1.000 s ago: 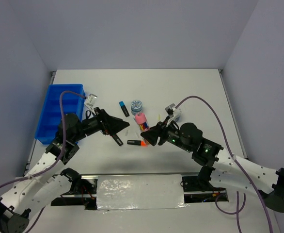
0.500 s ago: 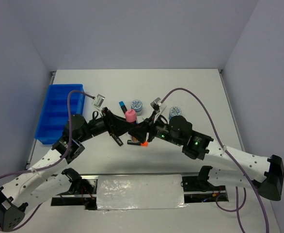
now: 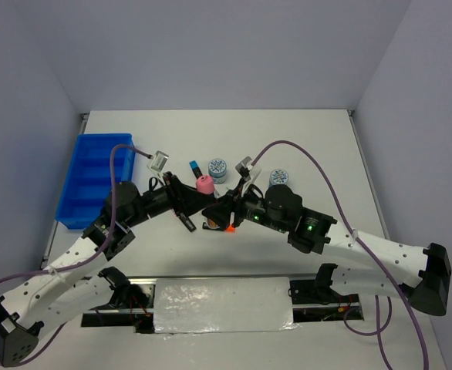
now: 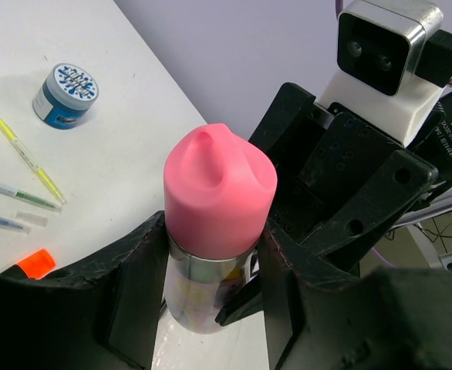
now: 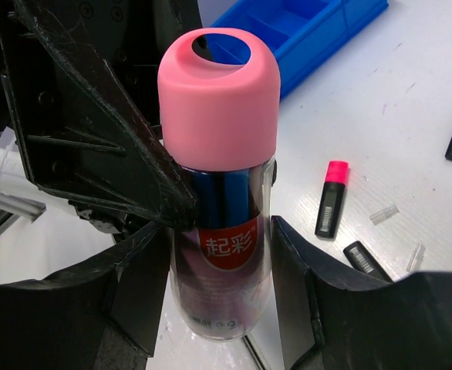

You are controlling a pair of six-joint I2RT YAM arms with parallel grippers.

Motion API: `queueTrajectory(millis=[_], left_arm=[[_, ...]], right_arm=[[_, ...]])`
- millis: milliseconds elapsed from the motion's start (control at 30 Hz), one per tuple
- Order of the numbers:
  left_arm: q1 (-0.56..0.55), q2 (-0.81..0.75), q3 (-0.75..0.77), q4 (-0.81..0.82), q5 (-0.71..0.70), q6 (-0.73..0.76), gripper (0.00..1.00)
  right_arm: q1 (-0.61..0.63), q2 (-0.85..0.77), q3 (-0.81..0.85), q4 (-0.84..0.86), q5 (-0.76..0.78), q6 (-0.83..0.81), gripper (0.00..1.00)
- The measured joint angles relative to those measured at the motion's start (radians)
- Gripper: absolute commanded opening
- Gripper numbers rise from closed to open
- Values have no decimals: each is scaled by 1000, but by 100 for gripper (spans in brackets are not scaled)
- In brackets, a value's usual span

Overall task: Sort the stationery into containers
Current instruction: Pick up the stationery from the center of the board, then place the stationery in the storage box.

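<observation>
The pink tube [image 3: 205, 184], with a pink cap and clear body, stands upright above the table between both grippers. My left gripper [image 3: 197, 202] is shut on it just under the cap; it shows in the left wrist view [image 4: 220, 193] between the fingers [image 4: 145, 285]. My right gripper [image 3: 217, 206] grips the lower body of the tube [image 5: 220, 100] from the other side. The blue tray [image 3: 95, 177] lies at the far left. A blue-capped highlighter [image 3: 197, 171] and two lidded jars [image 3: 217, 166] [image 3: 278, 178] lie behind the grippers.
An orange-capped highlighter [image 3: 220, 226] lies under the grippers. A pink-capped highlighter [image 5: 331, 200] lies on the table. Thin pens, one yellow [image 4: 27, 154], lie near a lidded jar [image 4: 65, 94]. Cables arch over both arms.
My right gripper lifted the pink tube off the table and stood it upright. My left gripper came in and closed on its top. In the last half second the tube shifted slightly left.
</observation>
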Motion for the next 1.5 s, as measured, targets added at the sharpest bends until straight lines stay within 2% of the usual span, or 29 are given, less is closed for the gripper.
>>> queueTrajectory(millis=[33,100,133,200,267,500,600,800,867,933,1033,1100,1233,1367,1500], left_arm=[[-2,-4,1,-7,-7,1,0],[-8,-13,12,-34,-29,12,0],[-11,-17,18,-43,-40,16,0],[-15,-32,21,-54,-66,19,0],[-11,-51,21,-88,-121,22,0],[-3,-123,23,-195,-290,22,0],[-3,-138,72,-304,-407,19,0],[21,-89,320,-584,-895,-38,0],[72,-62,375,-617,-1022,-63,0],[182,-20,414,-625,-1080,-86,0],[423,116,492,-612,-996,-97,0],[598,252,537,-550,-862,-116,0],[842,543,547,-369,-588,-185,0],[949,800,560,-306,-438,-235,0],[958,860,535,-254,-392,-273,0]], right_arm=[[0,0,0,0,-1,-1,7],[0,0,0,6,0,-1,30],[0,0,0,13,1,-1,54],[1,-5,-6,33,6,1,85],[3,-21,-19,36,24,2,99],[4,-50,-30,20,102,2,100],[4,-56,-30,-18,158,2,100],[2,-207,-59,-148,349,38,100],[0,-273,-67,-192,413,64,100],[0,-315,-68,-229,462,82,100],[-1,-354,-70,-273,502,98,100],[-1,-360,-74,-299,511,101,100],[-1,-385,-105,-327,509,101,100],[-1,-399,-121,-345,494,95,100],[-1,-397,-121,-344,480,80,100]])
